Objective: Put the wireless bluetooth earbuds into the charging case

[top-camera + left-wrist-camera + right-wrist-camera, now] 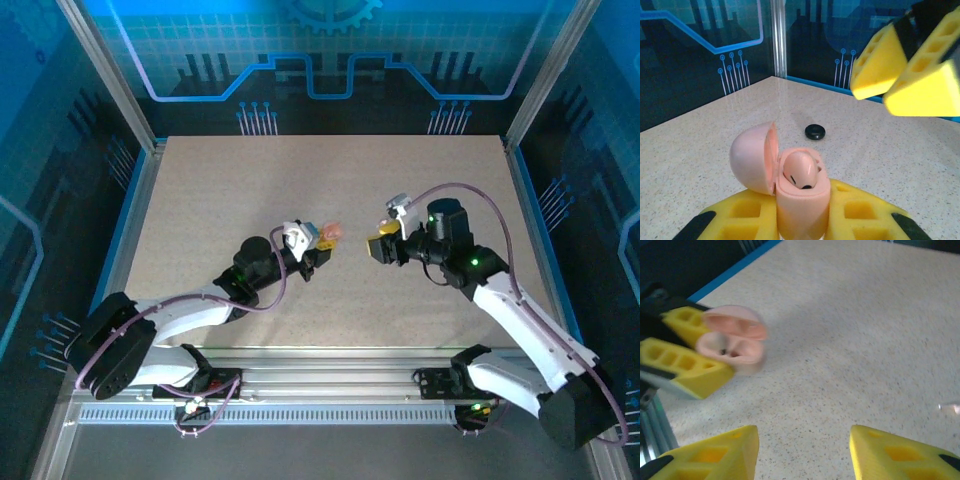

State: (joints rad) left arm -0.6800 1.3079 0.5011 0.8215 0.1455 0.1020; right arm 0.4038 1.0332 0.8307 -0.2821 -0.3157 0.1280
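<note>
Left gripper [318, 252] jaws pinch pink charging case [801, 207], lid open, pink earbud [801, 170] seated inside. Right gripper [804, 447] jaws spread, case ahead of them.

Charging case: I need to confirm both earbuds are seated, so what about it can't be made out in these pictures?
- Left wrist view: one pink earbud sits in the open charging case; anything beside it is hidden by that earbud and the rim.
- Right wrist view: the case is blurred, but one well holds an earbud and the other looks empty.
- Top view: the case is too small, its base covered by the left tool.
</note>
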